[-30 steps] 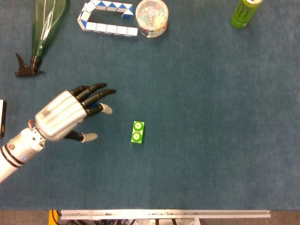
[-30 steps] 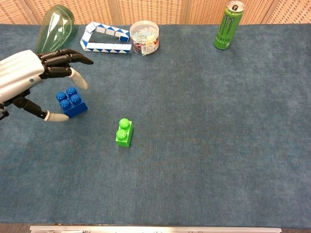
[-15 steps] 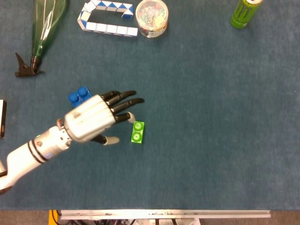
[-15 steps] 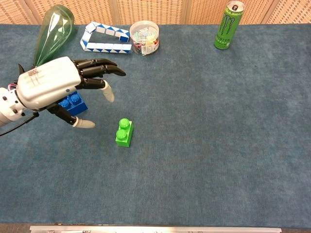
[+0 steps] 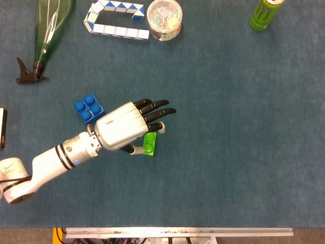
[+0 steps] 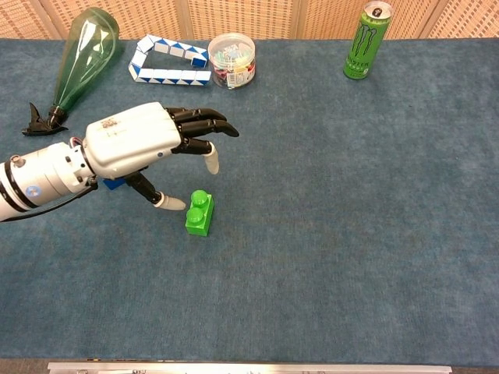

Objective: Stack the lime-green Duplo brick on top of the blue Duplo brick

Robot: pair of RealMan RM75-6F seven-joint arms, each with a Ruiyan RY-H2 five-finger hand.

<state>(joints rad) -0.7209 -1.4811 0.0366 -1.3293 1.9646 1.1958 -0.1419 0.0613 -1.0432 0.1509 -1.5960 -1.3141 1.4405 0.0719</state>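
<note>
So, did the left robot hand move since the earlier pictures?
Yes. The left robot hand went rightward, from over the blue brick to the green brick, which stayed put.

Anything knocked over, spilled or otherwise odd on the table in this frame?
Only the green bottle at the far left: it lies on its side, a black piece at its mouth. Nothing has spilled. The energy can stands upright, and both bricks sit studs-up.

Left hand (image 5: 128, 127): silver-white shell over the back, small dark print near the wrist edge; black fingers (image 6: 204, 118), only the thumb and index finger with pale off-white tips. Forearm white, ringed by black bands, one small blue mark.
</note>
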